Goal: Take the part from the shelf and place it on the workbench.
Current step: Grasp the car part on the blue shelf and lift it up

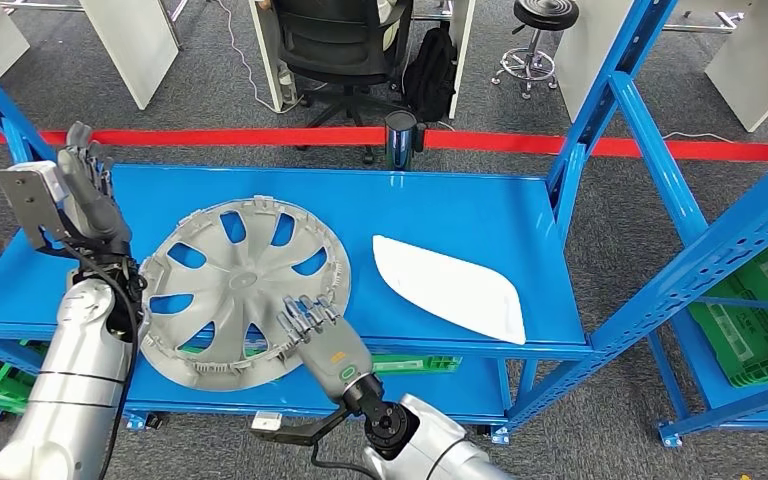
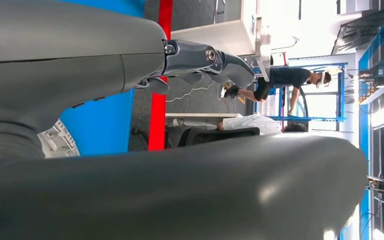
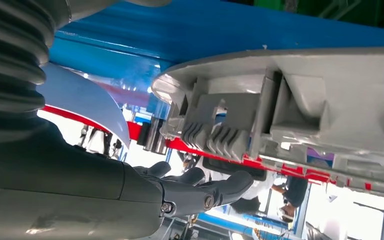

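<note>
While the grey wheel cover (image 1: 243,290) lies flat on the blue shelf (image 1: 440,205), its near rim juts out past the shelf's front edge. No brand or lettering can be read on it from where I stand. The right robot hand (image 1: 317,335) sits at about five o'clock on the cover, its fingers stretched over the rim; the right wrist view shows the fingers (image 3: 200,192) close to the ribbed underside of the cover (image 3: 290,110), but whether they are touching it I cannot tell. I cannot say whether that robot hand has a hold on the cover. The left robot hand (image 1: 88,195) is raised at about nine o'clock from the cover, just beside its rim, fingers straight and apart, holding nothing. One wheel cover, and one white curved panel (image 1: 450,288) at three o'clock from it, lying apart from it on the same shelf. Beyond the shelf at twelve o'clock runs a red barrier belt (image 1: 660,148), then one black office chair (image 1: 340,45) and one stool (image 1: 538,40).
</note>
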